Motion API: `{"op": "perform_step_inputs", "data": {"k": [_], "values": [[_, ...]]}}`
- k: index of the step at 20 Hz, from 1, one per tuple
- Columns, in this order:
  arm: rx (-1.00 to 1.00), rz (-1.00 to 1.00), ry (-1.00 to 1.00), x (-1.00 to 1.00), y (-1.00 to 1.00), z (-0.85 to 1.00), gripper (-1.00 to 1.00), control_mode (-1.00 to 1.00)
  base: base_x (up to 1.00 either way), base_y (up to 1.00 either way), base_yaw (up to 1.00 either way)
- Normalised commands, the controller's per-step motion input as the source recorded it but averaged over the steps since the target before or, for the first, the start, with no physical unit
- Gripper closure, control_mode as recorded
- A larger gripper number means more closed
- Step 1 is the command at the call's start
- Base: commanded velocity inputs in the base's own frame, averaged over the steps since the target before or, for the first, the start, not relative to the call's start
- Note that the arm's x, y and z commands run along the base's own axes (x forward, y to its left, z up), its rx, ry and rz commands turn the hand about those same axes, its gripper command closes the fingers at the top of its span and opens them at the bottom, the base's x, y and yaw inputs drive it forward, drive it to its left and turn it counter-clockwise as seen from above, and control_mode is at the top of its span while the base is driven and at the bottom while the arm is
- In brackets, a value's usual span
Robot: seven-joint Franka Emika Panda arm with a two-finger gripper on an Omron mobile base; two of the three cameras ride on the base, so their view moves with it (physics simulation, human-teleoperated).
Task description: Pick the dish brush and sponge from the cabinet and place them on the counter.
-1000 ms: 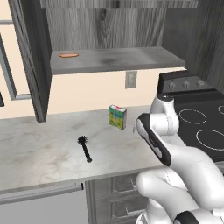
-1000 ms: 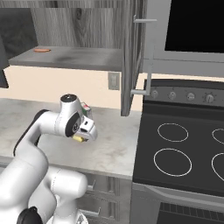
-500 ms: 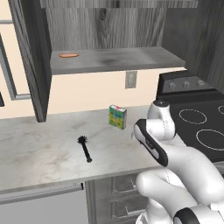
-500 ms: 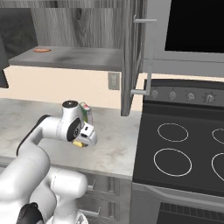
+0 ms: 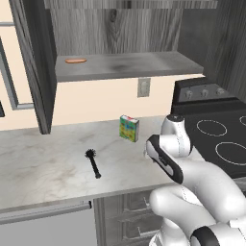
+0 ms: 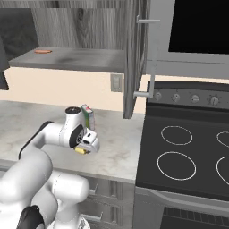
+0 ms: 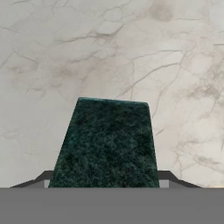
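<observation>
Your hand view showed the gripper (image 6: 82, 150) clamped on the sponge (image 7: 105, 144) above the counter (image 7: 175, 65), while the left base view showed the dish brush (image 5: 93, 163) lying well off to its left.

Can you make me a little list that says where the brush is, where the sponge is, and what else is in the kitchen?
brush: thin black dish brush lies flat on the pale marble counter.
sponge: dark green block with a yellow layer sits between the fingers of the white arm's gripper, low over the counter.
cabinet: dark grey wood-grain cabinet, doors open; a flat orange oval lies on its shelf.
box: green and yellow box stands on the counter near the wall.
stove: black stovetop to the right.
</observation>
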Motion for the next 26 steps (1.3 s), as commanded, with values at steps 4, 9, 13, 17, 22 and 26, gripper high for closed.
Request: {"op": "perform_step_inputs", "data": {"k": [4, 9, 13, 17, 22, 26], "values": [[0.0, 0.0, 0.03, 0.0, 0.0, -0.25, 1.0, -1.0, 0.0, 0.0, 0.0], [0.0, 0.0, 0.03, 0.0, 0.0, -0.24, 1.0, -1.0, 0.0, 0.0, 0.0], [0.0, 0.0, 0.02, 0.0, 0.0, -0.23, 1.0, -1.0, 0.0, 0.0, 0.0], [0.0, 0.0, 0.03, 0.0, 0.0, -0.26, 1.0, -1.0, 0.0, 0.0, 0.0], [0.0, 0.0, 0.03, 0.0, 0.0, -0.28, 1.0, -1.0, 0.0, 0.0, 0.0], [0.0, 0.0, 0.02, 0.0, 0.0, -0.26, 1.0, -1.0, 0.0, 0.0, 0.0]]}}
